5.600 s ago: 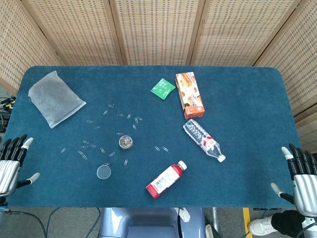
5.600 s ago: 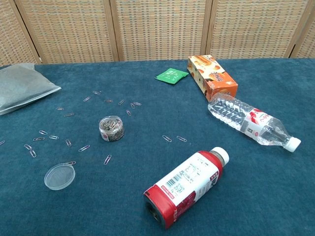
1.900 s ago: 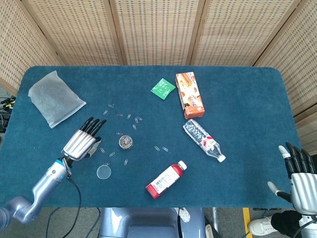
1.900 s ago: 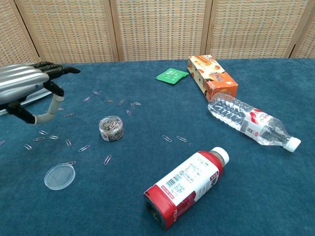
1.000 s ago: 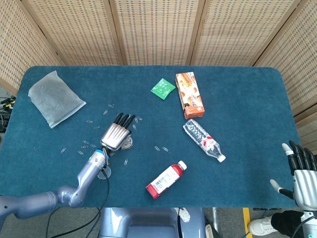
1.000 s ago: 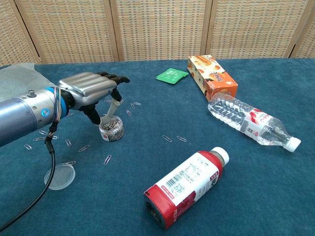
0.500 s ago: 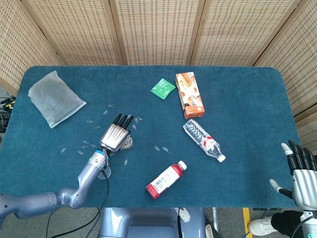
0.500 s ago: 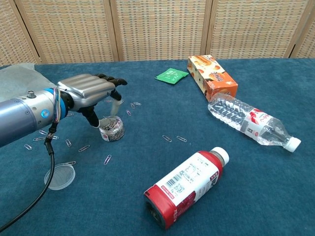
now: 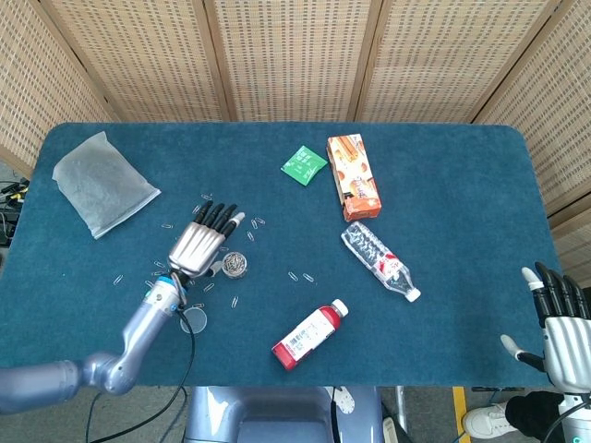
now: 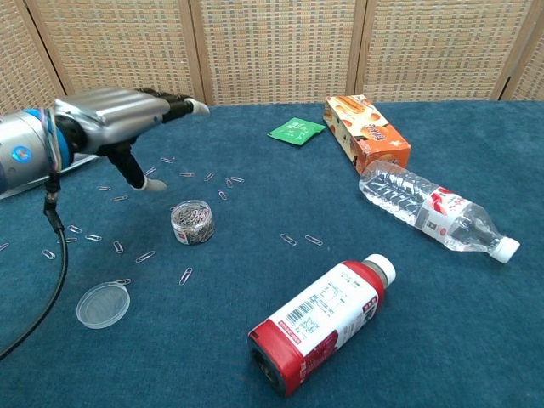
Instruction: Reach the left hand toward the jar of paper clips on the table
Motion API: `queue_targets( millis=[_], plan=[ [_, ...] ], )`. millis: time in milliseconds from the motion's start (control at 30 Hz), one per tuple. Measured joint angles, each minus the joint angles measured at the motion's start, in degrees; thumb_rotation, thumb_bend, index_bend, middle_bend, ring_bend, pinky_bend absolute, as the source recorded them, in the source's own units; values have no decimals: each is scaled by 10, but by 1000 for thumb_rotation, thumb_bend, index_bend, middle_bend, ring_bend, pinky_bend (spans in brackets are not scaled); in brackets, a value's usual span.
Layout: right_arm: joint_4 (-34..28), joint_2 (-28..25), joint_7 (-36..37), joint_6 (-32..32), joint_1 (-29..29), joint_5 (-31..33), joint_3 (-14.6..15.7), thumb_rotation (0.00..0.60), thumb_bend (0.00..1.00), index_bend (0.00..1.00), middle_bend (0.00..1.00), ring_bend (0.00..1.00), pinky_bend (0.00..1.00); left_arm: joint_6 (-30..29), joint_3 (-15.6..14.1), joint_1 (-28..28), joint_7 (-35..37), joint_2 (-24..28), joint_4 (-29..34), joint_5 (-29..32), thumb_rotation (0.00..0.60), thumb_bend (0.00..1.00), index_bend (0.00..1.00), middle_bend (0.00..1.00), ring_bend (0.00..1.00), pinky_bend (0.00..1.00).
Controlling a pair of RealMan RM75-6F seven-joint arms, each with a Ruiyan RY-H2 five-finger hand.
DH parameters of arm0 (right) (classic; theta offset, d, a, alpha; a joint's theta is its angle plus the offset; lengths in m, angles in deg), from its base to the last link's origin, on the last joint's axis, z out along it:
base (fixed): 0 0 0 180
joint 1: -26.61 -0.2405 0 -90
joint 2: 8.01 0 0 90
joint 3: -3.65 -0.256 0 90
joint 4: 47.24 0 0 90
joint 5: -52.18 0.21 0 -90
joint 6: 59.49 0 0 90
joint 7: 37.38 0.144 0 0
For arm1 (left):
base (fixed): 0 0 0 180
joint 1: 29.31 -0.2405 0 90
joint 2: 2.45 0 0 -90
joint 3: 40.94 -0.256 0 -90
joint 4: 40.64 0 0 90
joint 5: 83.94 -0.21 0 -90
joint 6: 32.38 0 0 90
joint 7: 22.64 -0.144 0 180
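Your left robot hand (image 10: 115,117) hovers spread and empty, just above and left of the jar of paper clips (image 10: 192,222), which stands lidless toward the tabletop's (image 9: 443,185) front-left, loose clips scattered around it. The small clear jar looks light, rigid, slick and easily tipped; take it around its sides, below the rim.
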Motion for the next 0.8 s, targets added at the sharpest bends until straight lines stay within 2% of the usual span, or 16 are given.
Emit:
queue_targets(
  millis=[133, 267, 467, 600, 800],
  plan=[
    [-1, -1, 1, 2, 1, -5, 2, 600, 0, 0, 0, 0, 0, -45, -1, -29, 15, 46, 38, -11, 600, 88, 0, 0, 0, 0],
    [-2, -1, 2, 6, 2, -12, 4, 600, 0, 0, 0, 0, 0, -114, -14, -90, 51, 111, 83, -29, 600, 62, 0, 0, 0, 0],
    [-3, -2, 3, 9, 3, -13, 4, 600, 0, 0, 0, 0, 0, -193, -50, -189, 194, 170, 97, -82, 600, 56, 0, 0, 0, 0],
    [-3, -3, 5, 12, 5, -11, 2, 600, 0, 0, 0, 0, 0, -248, -86, -268, 310, 209, 96, -120, 600, 54, 0, 0, 0, 0],
    [-3, -3, 5, 19, 8, -13, 2, 600, 0, 0, 0, 0, 0, -310, -134, -356, 409, 250, 82, -182, 600, 57, 0, 0, 0, 0]
  ],
)
